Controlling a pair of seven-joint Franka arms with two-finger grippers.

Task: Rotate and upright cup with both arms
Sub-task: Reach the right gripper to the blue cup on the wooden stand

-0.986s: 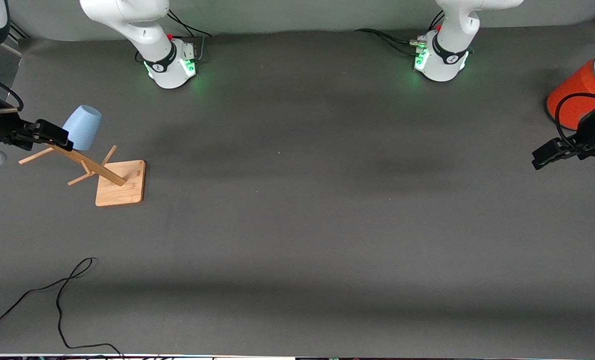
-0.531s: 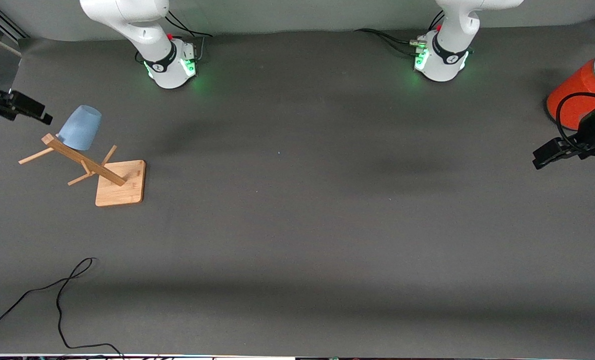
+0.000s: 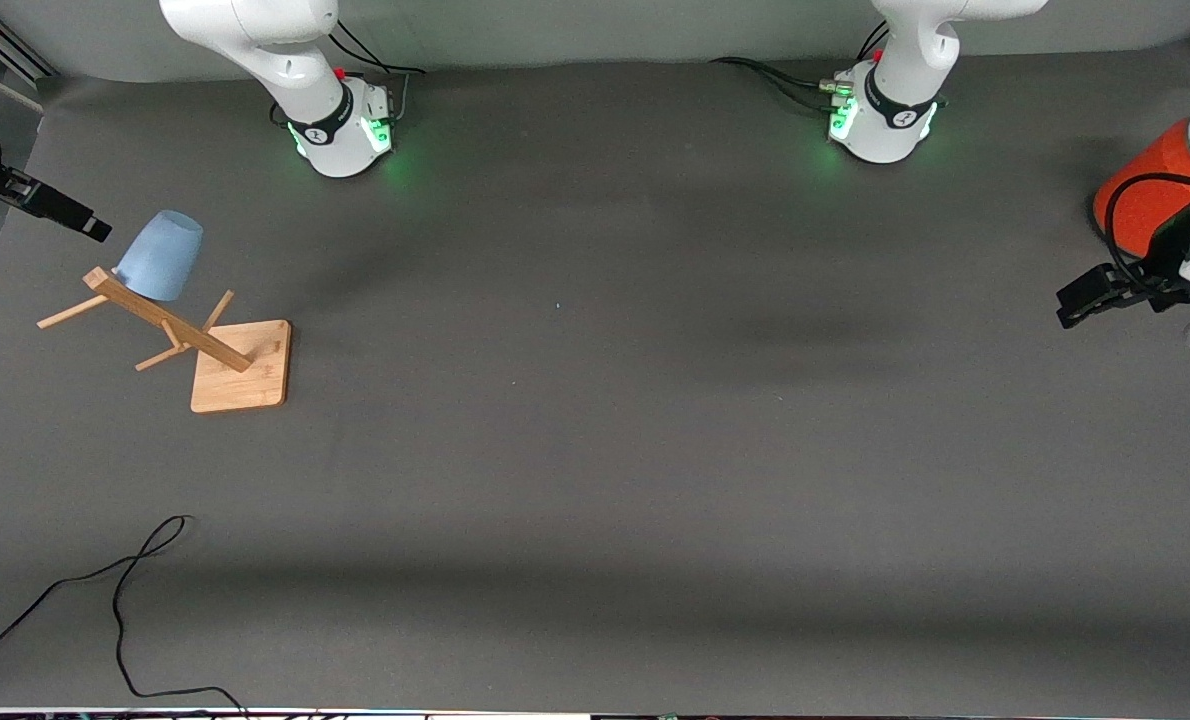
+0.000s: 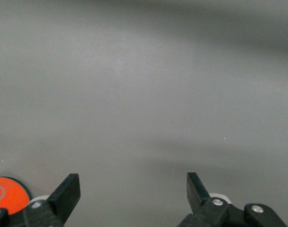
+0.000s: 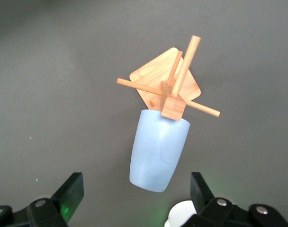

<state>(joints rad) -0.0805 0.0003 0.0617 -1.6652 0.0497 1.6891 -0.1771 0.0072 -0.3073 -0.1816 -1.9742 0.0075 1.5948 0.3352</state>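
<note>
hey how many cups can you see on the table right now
1. The cup hangs mouth-down on a peg of the wooden rack at the right arm's end of the table. The orange cylinder at the left arm's end is no cup.

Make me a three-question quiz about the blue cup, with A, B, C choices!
1. Where is the cup? A) on the wooden rack B) inside the orange cylinder C) in the left gripper
2. What colour is the cup? A) red B) light blue C) green
3. How is the right gripper? A) shut on the cup B) shut on a peg C) open

Answers: 1 A, it hangs mouth-down on the rack's peg. 2 B, its wall is pale blue. 3 C, its fingers stand apart over the cup, holding nothing.
</note>
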